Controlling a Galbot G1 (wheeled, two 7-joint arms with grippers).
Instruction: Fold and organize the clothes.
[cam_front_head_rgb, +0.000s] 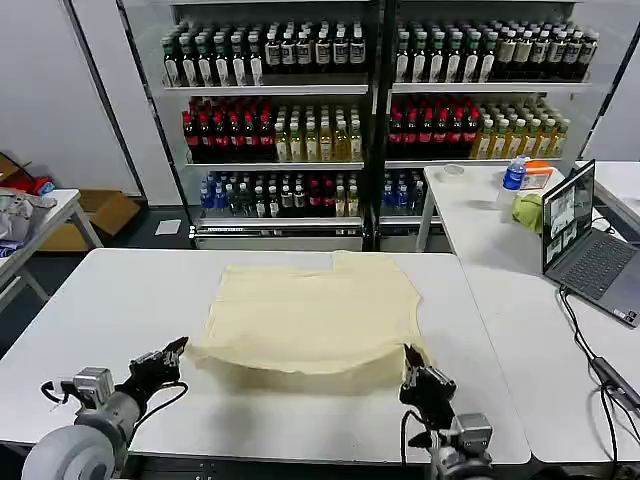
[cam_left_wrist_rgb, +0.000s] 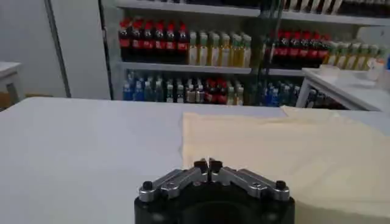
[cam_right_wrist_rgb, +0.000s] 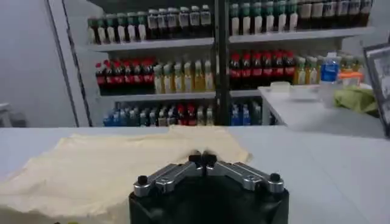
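A big, soft, pale cream-yellow garment (cam_front_head_rgb: 312, 315) is spread out in the middle of the white desk (cam_front_head_rgb: 110, 300), with its near edge folded up a little. The left pincer (cam_front_head_rgb: 176, 350) is seen low at the near left corner of the garment, holding it, and its tips are pressed together on the cloth. The right pincer (cam_front_head_rgb: 413, 362) is seen at the near right corner, holding the cloth, and its tips are pressed together too.
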